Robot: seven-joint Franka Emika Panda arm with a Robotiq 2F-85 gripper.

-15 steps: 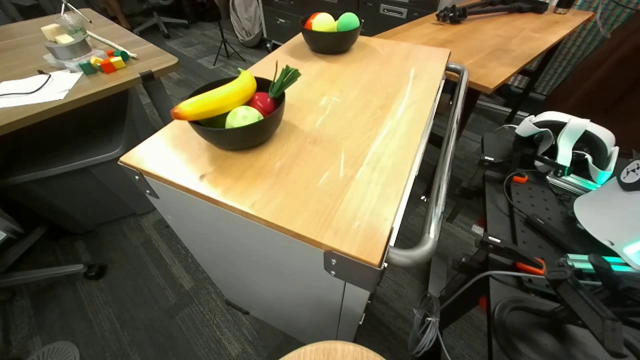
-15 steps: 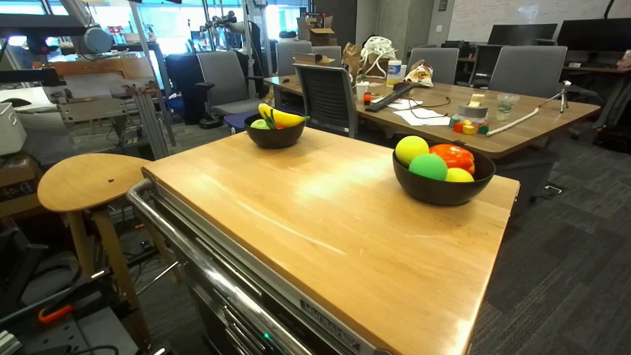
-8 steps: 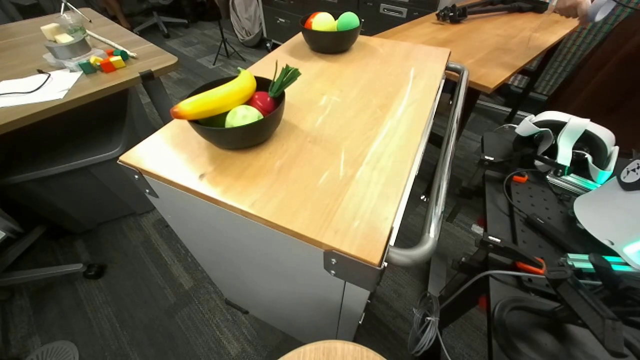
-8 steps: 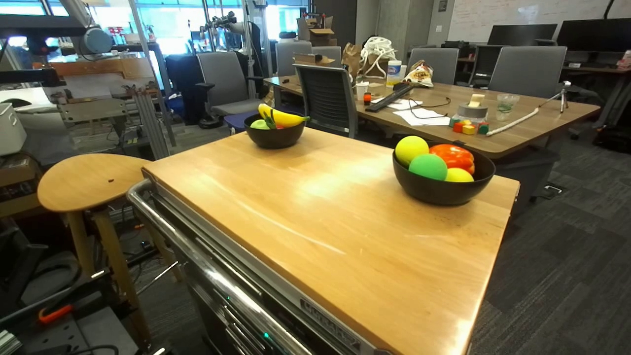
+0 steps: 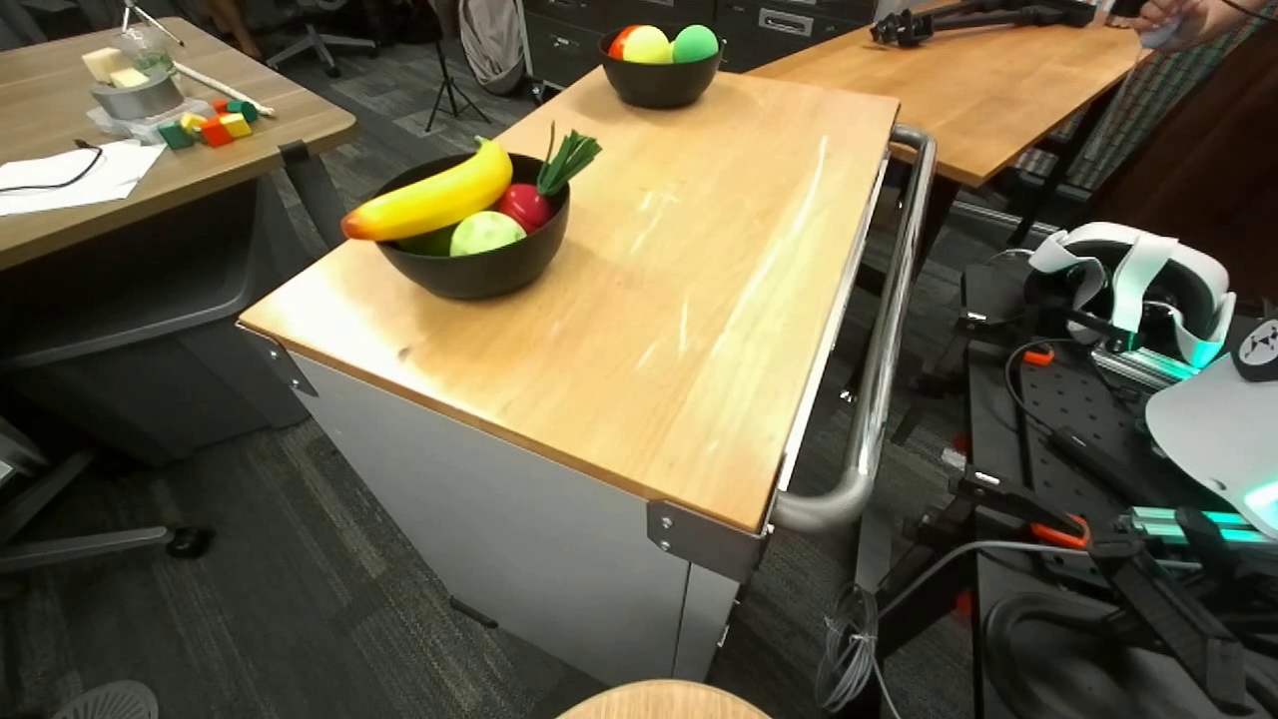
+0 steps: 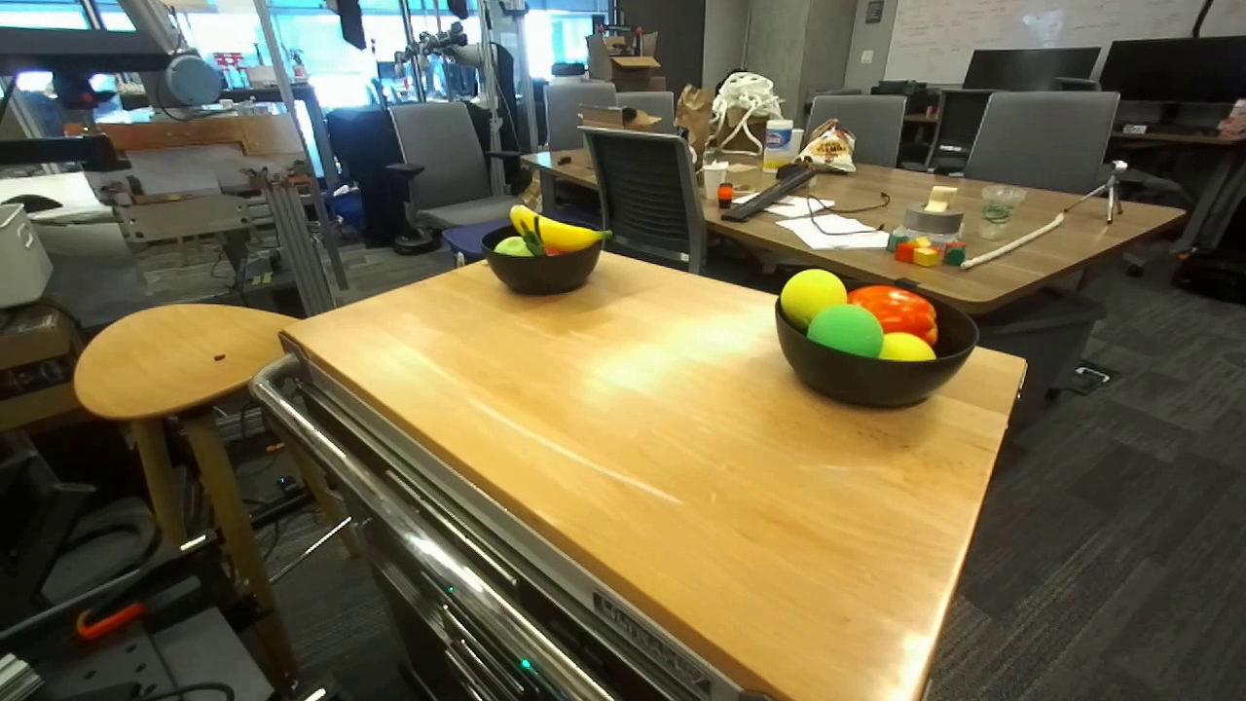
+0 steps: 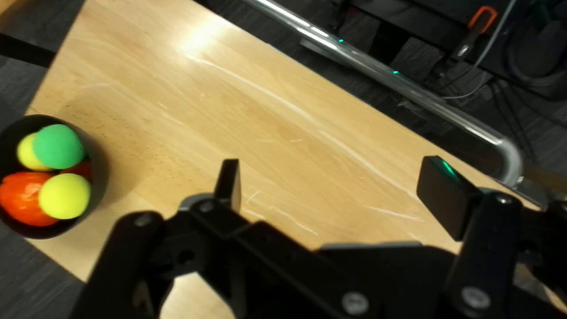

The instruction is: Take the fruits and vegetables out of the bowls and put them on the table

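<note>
Presently, gripper (image 7: 340,190): jaws spread wide, nothing held.
Pepper bowl (image 7: 100,177): on the table (image 7: 266,146), nine o'clock in the wrist view; contains red pepper (image 7: 24,199), green fruit (image 7: 59,146), two yellow fruits (image 7: 65,196).
Banana bowl (image 5: 489,278): on the table, ten o'clock in an exterior view; contains banana (image 5: 429,203) overhanging the rim, pale green fruit (image 5: 486,233), red vegetable (image 5: 525,207) with green leaves.
Headset (image 5: 1134,288): white, three o'clock in an exterior view.
</note>
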